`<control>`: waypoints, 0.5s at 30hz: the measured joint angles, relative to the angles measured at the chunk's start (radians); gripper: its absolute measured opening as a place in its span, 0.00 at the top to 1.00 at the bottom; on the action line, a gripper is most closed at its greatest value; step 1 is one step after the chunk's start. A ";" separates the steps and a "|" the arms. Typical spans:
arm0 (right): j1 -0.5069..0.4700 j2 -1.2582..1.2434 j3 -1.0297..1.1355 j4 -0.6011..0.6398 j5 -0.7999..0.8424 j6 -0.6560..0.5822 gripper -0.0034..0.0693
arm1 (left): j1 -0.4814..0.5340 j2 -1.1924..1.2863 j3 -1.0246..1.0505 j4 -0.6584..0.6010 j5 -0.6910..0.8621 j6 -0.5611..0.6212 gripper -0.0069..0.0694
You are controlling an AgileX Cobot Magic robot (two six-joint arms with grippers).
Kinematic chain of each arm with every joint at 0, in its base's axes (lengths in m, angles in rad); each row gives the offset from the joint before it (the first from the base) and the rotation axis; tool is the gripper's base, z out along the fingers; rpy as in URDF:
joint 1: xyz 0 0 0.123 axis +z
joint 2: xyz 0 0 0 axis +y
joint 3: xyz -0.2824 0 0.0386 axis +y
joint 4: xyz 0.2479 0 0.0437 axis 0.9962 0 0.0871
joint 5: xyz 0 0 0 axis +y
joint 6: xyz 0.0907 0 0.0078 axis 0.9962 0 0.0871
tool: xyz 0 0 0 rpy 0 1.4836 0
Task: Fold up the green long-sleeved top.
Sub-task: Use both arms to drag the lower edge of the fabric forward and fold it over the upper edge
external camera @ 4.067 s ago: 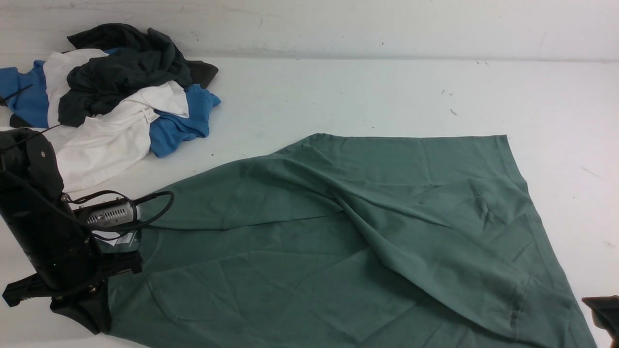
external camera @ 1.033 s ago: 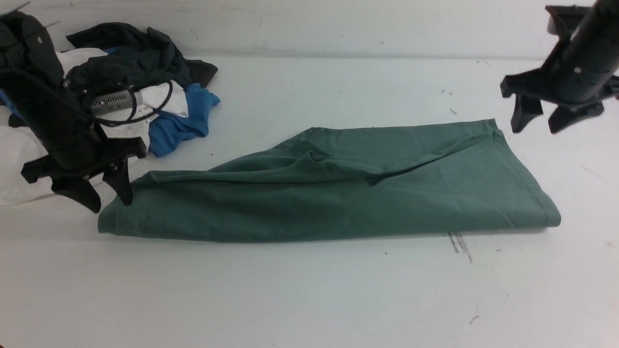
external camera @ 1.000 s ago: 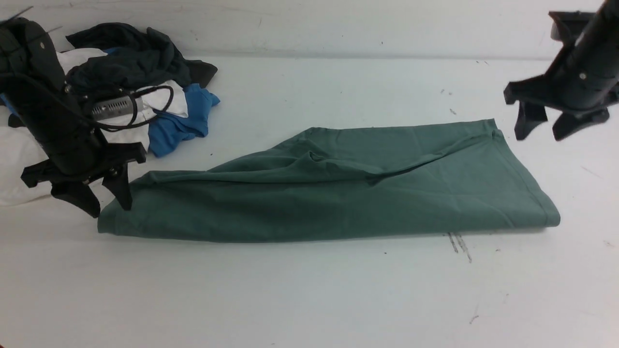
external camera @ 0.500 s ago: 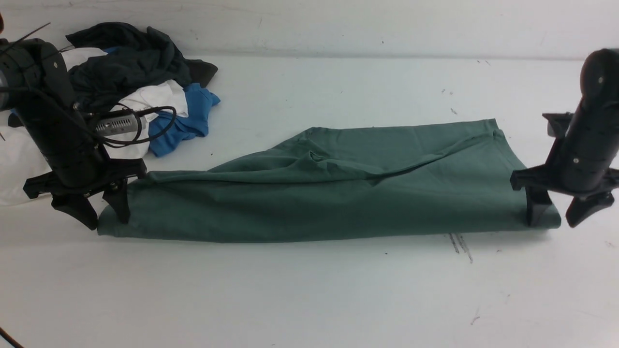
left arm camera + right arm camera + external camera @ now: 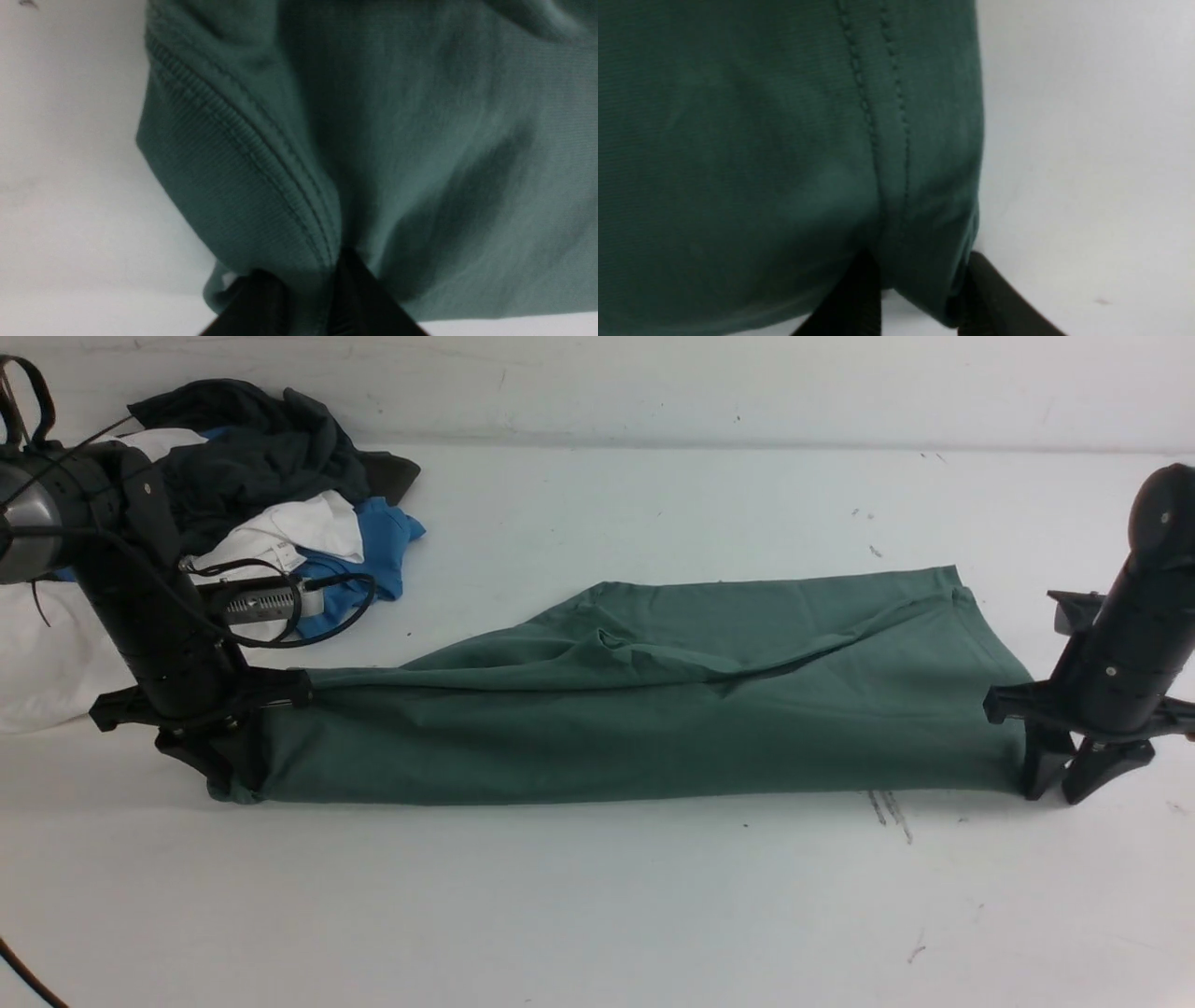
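The soft, limp green long-sleeved top (image 5: 653,709) is lying folded; the left pincer (image 5: 222,773) is pinching one of its sturdier stitched ends and the right pincer is closing on the other.

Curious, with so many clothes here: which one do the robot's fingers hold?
The green long-sleeved top: left fingers pinch one end and right fingers are closing on the other. The dark, white and blue clothes lie heaped apart from it.

A white, scuffed worktop (image 5: 597,915) runs back to a plain pale wall (image 5: 747,383) under even light.
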 joint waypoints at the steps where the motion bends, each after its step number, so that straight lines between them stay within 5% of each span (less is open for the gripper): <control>1: 0.000 0.000 0.000 0.007 0.000 -0.010 0.75 | 0.000 0.000 0.000 0.000 0.000 0.001 0.84; 2: 0.000 0.000 0.000 0.018 0.000 -0.014 0.86 | 0.000 0.000 0.000 0.004 -0.001 0.002 0.85; 4: 0.000 -0.008 0.008 0.020 -0.003 -0.018 0.93 | -0.003 -0.003 0.000 0.009 -0.001 0.002 0.85; 15: 0.000 -0.234 0.331 -0.053 -0.008 0.013 0.94 | -0.012 -0.109 0.186 0.014 -0.008 0.003 0.85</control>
